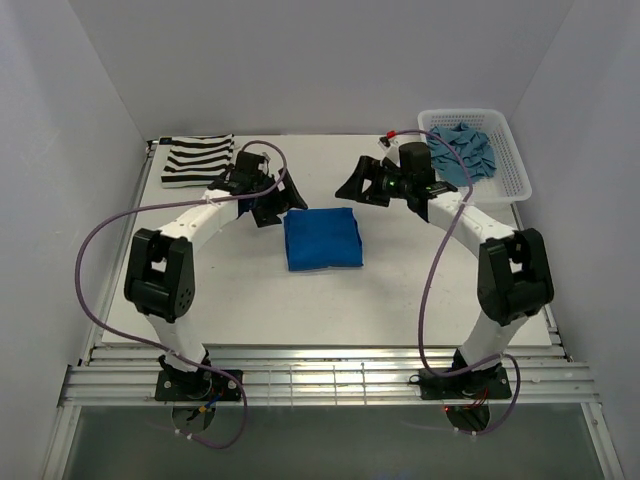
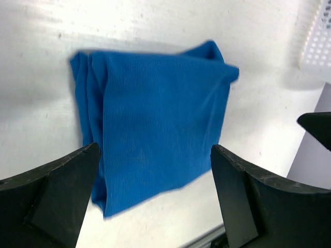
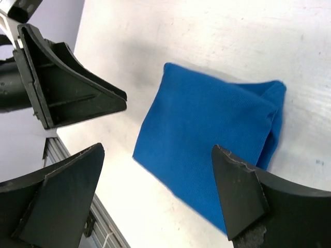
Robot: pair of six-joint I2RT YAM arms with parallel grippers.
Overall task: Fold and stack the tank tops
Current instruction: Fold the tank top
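Tank tops stand as follows: the royal blue top (image 1: 321, 238) lies folded square at mid-surface (image 1: 250, 290), the striped top (image 1: 197, 159) lies folded at the far left corner, and the teal top (image 1: 463, 150) sits crumpled in the basket (image 1: 520, 175) at far right. The left fingers (image 2: 62, 181) and right fingers (image 3: 243, 191) are both spread wide, holding nothing, and hover near the royal blue top, one to each side. To stack it well, pinch all layers along one edge, carry the fold flat, and set it squarely on the striped top.
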